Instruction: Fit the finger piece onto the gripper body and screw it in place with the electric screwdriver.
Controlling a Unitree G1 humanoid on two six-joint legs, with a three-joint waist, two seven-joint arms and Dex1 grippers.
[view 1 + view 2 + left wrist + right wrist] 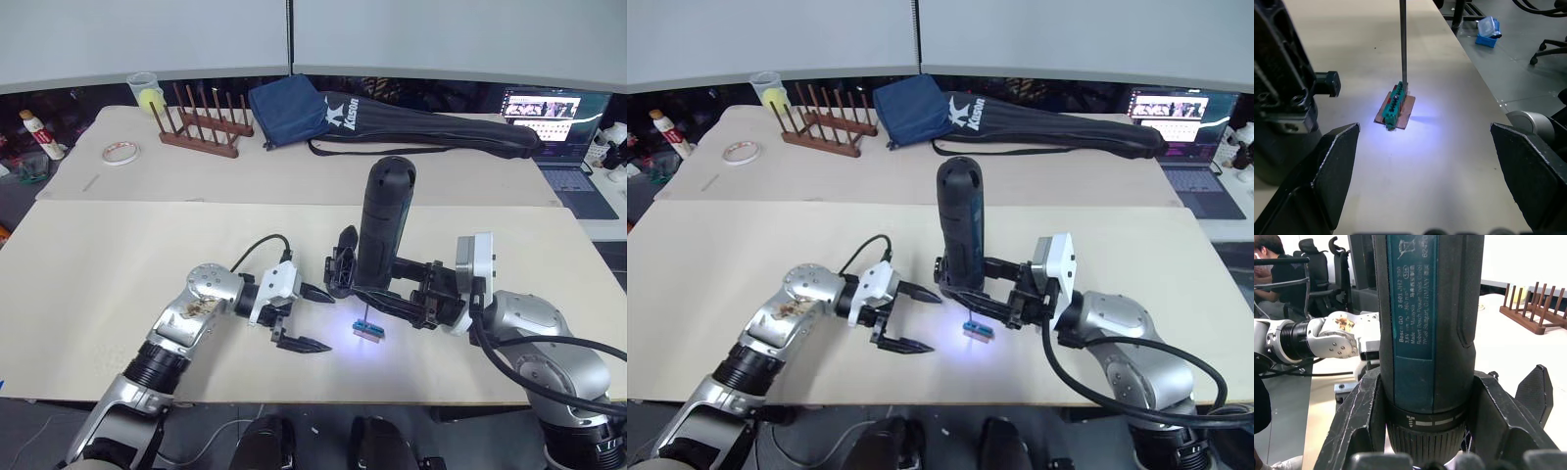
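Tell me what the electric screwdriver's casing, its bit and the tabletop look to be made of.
Electric screwdriver: likely moulded plastic, dark blue-black and matte, with a printed label, held in the right end effector. Its bit: a thin grey shaft with a sheen, apparently steel. Table: pale beige, smooth and matte, perhaps laminate board.

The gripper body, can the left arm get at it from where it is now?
Probably yes. The left gripper is open and empty, beside the gripper body, with the electric screwdriver between them.
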